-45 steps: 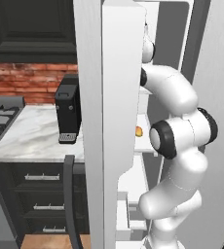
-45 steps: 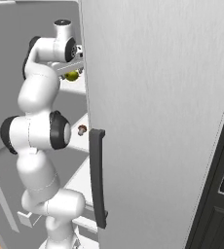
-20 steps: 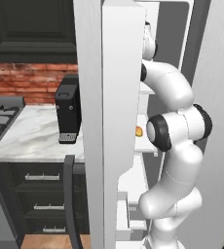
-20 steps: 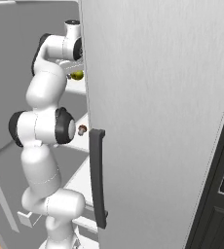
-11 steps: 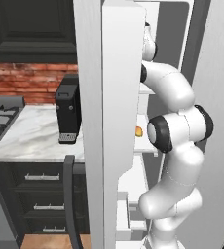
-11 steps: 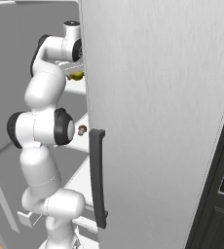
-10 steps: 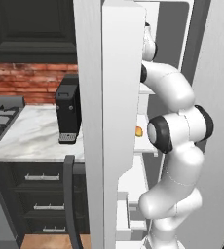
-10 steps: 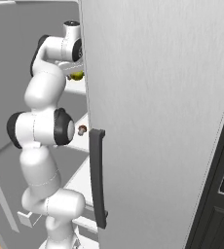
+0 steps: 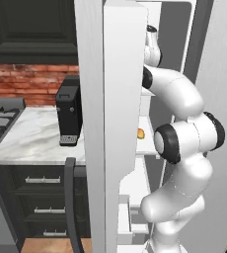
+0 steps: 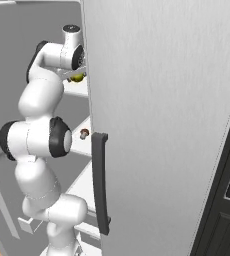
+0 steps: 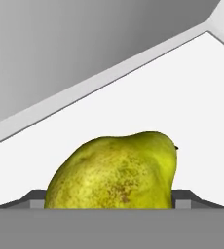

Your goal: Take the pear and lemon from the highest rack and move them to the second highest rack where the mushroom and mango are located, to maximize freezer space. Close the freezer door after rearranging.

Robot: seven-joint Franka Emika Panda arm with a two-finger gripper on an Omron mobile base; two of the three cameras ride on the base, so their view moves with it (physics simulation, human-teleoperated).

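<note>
Pear [image 11: 115,172] lies on the white freezer [image 11: 182,97] shelf.

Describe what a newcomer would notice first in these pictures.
The white arm coils upward into the open freezer, reaching to the top shelf. In the hand view a speckled yellow-green pear sits large and close on the white shelf. Lower down, a small orange mango rests on a shelf beside the door.
</note>
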